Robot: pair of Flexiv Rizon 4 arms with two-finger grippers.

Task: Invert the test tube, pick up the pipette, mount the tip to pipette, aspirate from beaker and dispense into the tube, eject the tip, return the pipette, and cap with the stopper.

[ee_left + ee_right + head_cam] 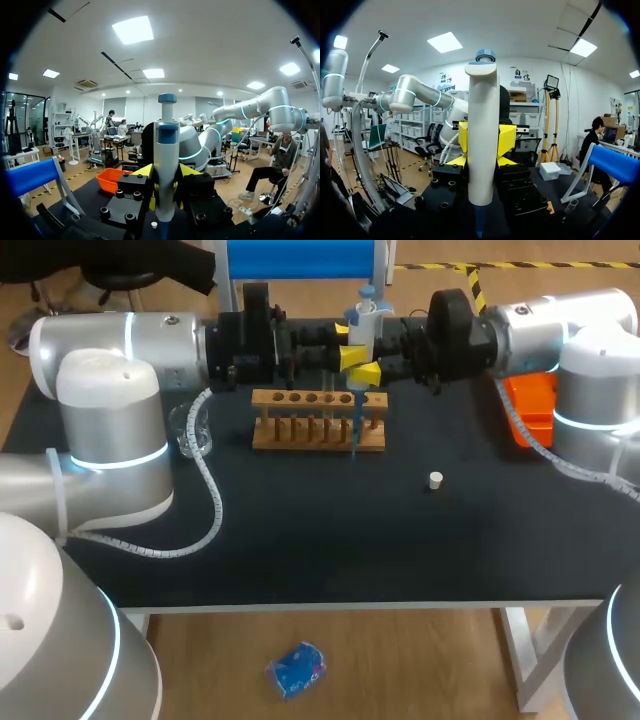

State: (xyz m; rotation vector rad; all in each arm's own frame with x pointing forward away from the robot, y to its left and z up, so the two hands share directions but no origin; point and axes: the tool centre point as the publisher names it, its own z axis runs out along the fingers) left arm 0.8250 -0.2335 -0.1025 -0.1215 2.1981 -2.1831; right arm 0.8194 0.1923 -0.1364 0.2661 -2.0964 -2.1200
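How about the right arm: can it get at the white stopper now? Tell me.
Probably not yet: the right pincer looks shut on the pipette, shared with the left pincer. The stopper itself lies bare on the table, nothing blocking it.

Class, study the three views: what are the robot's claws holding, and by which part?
The pipette, upright over the rack. Both the left claw and the right claw appear to clamp its white body, below the blue top.
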